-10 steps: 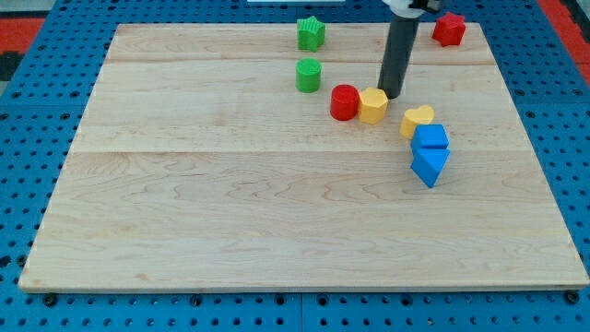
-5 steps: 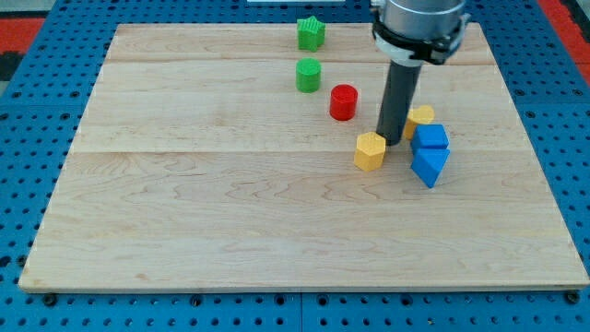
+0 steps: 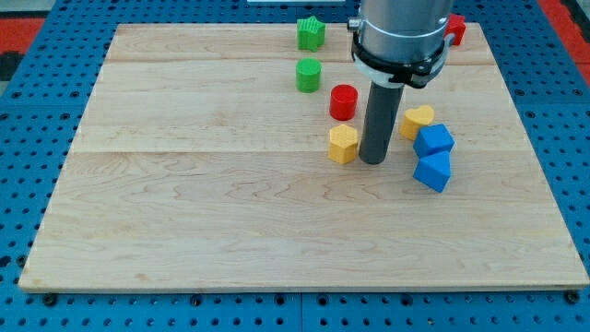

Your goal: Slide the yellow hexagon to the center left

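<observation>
The yellow hexagon (image 3: pixel 343 144) lies on the wooden board (image 3: pixel 184 203), right of centre. My tip (image 3: pixel 372 161) stands just to the hexagon's right, touching or nearly touching its side. The rod rises from there to the arm's grey body at the view's top.
A red cylinder (image 3: pixel 344 101) sits just above the hexagon. A green cylinder (image 3: pixel 308 75) and a green star (image 3: pixel 312 33) lie towards the view's top. A yellow heart (image 3: pixel 417 121) and two blue blocks (image 3: pixel 432 139) (image 3: pixel 432 171) lie to my tip's right. A red block (image 3: pixel 454 29) shows behind the arm.
My tip has moved down and then left, pushing the yellow hexagon away from the red cylinder, down and to the left. The two blue blocks have shifted slightly.
</observation>
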